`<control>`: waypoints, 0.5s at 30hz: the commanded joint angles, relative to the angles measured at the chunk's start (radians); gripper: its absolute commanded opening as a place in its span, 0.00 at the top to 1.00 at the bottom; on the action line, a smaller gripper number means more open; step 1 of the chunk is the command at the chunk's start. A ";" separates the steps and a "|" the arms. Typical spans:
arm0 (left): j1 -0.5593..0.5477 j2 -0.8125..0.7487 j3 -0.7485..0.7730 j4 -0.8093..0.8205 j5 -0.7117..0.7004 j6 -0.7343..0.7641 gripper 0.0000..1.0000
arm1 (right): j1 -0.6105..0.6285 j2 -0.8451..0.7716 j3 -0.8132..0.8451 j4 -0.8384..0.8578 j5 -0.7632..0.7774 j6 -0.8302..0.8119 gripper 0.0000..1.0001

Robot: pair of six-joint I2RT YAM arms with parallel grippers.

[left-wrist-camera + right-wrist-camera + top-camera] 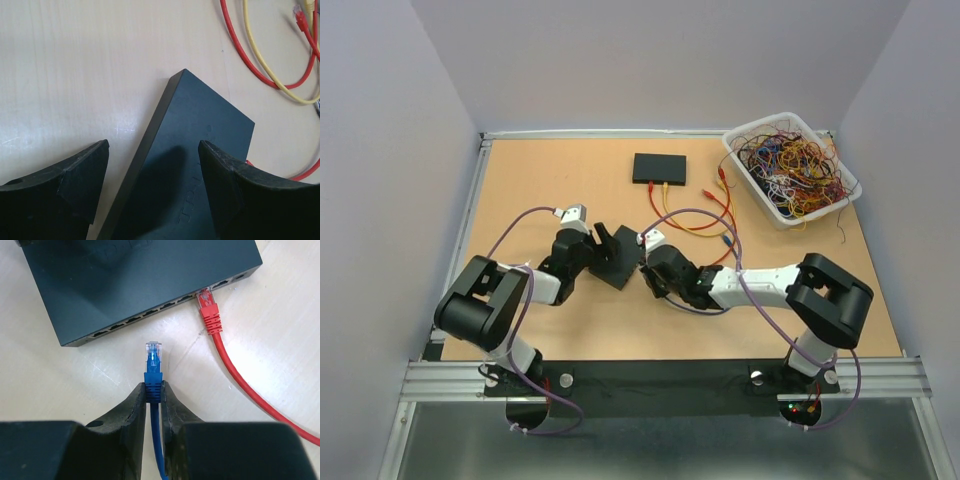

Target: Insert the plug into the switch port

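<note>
Right-wrist view: the right gripper (154, 390) is closed on the blue RJ45 plug (153, 357). The plug's tip points to 12 o'clock at the network switch (135, 280), near but apart from its port row (145, 315). A red plug (207, 310), at 2 o'clock of the blue one, appears seated in a port. Left-wrist view: the left gripper (152, 170) stands with jaws open astride the switch; contact cannot be judged. Grasp and rough alignment look done; the final advance and seating are left.

Two switches (660, 168), one bin (752, 188) of cables, one blue plug (153, 360)
</note>
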 commanded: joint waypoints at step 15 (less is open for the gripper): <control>0.002 0.114 -0.002 0.238 0.243 0.021 0.20 | -0.005 0.038 0.064 0.011 -0.008 -0.031 1.00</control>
